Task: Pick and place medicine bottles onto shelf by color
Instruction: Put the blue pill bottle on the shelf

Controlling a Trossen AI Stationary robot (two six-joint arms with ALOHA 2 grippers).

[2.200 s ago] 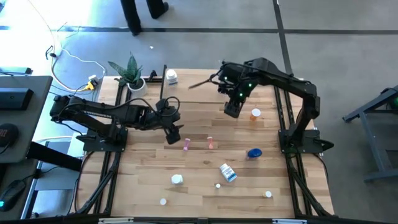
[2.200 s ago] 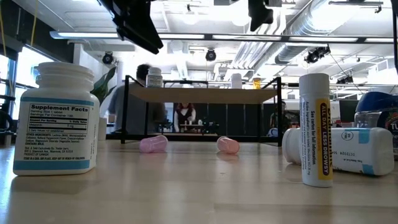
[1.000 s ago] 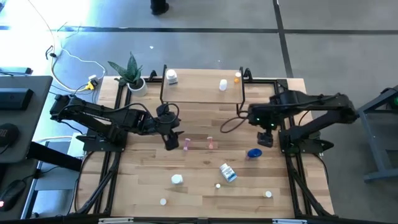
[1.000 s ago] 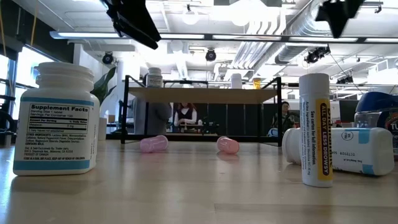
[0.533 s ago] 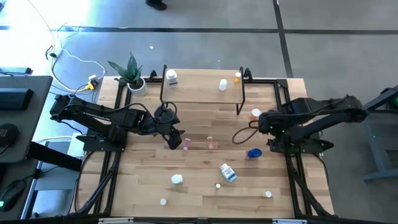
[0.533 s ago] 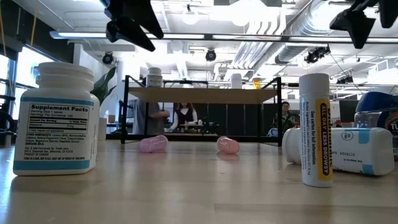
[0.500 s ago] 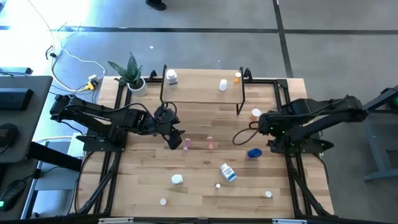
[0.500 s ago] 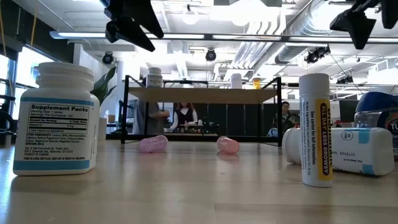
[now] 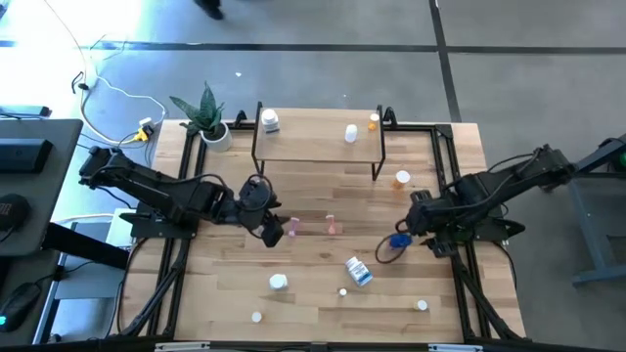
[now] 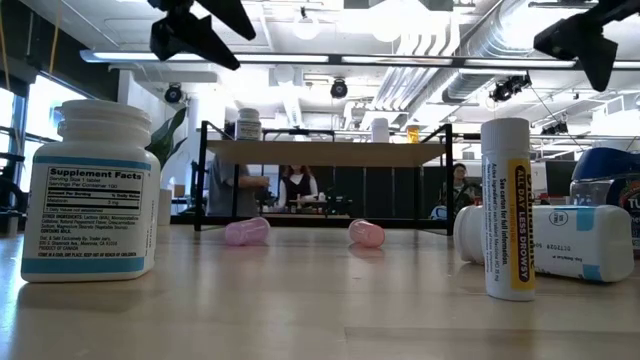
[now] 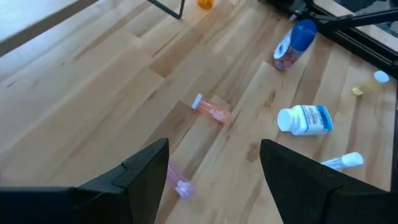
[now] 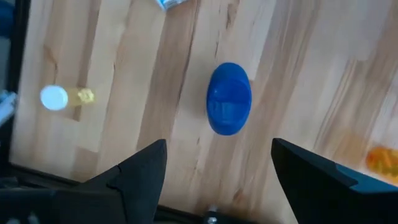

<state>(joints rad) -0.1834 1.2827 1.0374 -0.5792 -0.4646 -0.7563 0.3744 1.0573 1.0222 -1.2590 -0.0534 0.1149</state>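
Right gripper [image 12: 214, 163]: we see it has swung away from the shelf [image 9: 315, 147] to hover over the blue bottle [image 12: 229, 98]; fingers part open, empty.
Left gripper [image 11: 211, 165]: part open, empty, now over the nearer pink vial [image 11: 179, 182] on the tabletop [image 9: 313, 269].
Shelf: three bottles on it.
Meaning: we judge two picks are about to start.

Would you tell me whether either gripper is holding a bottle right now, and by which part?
Nothing is held. The left gripper is open above a pink bottle; the right gripper is open above the blue bottle.
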